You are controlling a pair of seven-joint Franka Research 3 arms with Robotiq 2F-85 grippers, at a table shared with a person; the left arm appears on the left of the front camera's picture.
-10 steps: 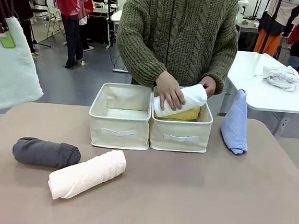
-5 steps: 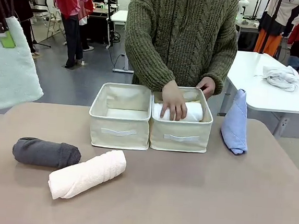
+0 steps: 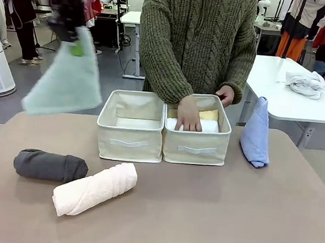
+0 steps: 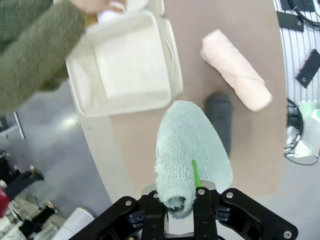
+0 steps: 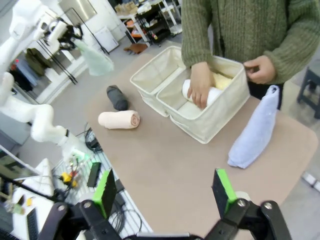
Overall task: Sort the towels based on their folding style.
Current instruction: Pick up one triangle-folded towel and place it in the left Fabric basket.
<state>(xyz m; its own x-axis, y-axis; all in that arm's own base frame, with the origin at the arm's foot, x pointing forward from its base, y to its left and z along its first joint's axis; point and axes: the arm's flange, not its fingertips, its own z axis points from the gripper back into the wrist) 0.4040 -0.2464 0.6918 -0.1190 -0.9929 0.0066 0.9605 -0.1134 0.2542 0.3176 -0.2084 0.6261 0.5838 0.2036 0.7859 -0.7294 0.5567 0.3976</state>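
Care here — teal towel (image 4: 192, 145), pinched by left gripper (image 4: 186, 187) at ten o'clock, should settle flat in the empty bin (image 3: 128, 144) toward four; right gripper (image 5: 165, 192) gapes.

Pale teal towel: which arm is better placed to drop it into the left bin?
Left. The left hand is shut on the pale teal towel, raised beside the left bin; the right hand is open and holds nothing.
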